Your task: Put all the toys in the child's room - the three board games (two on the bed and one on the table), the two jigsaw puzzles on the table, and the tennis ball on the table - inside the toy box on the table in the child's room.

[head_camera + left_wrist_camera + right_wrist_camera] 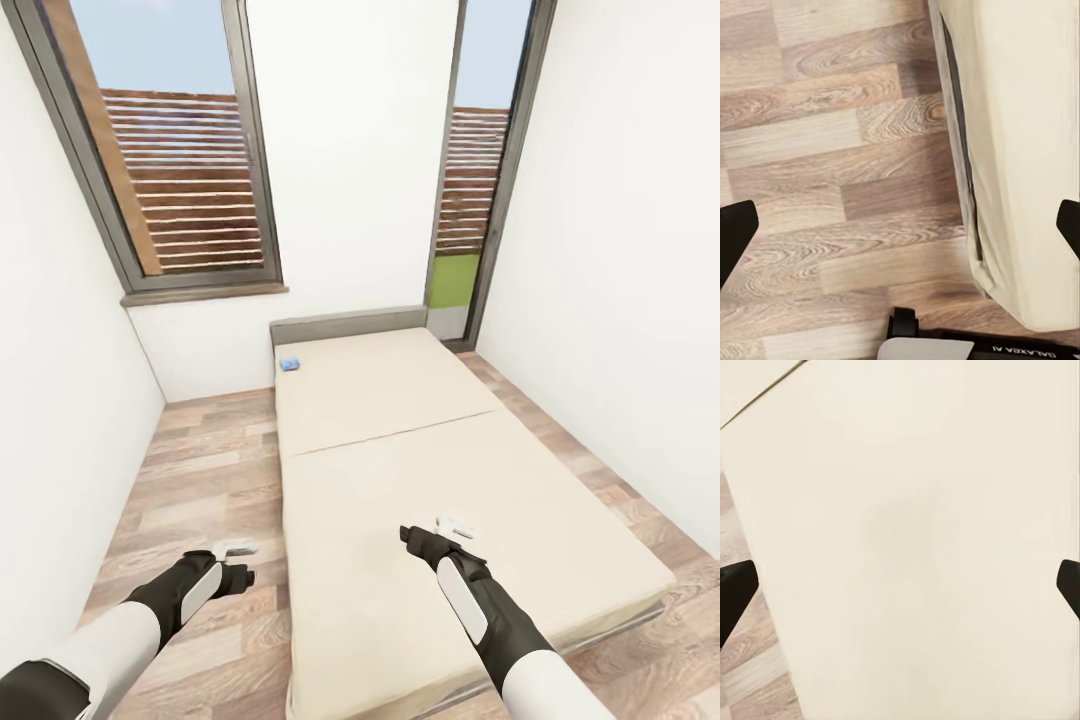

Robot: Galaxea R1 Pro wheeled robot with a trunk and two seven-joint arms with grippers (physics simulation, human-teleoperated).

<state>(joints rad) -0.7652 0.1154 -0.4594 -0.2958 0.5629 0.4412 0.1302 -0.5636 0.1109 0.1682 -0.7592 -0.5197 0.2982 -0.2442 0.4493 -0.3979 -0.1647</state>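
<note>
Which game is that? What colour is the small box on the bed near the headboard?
Blue; the board game shows best in the head view.

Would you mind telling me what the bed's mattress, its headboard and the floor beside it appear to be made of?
The mattress looks like plain beige fabric or foam, matte, with one seam line across it. The headboard is a low grey panel, smooth and matte; whether painted wood or upholstery is unclear. The floor looks like wood or laminate planks, with grain and knots showing in the left wrist view.
</note>
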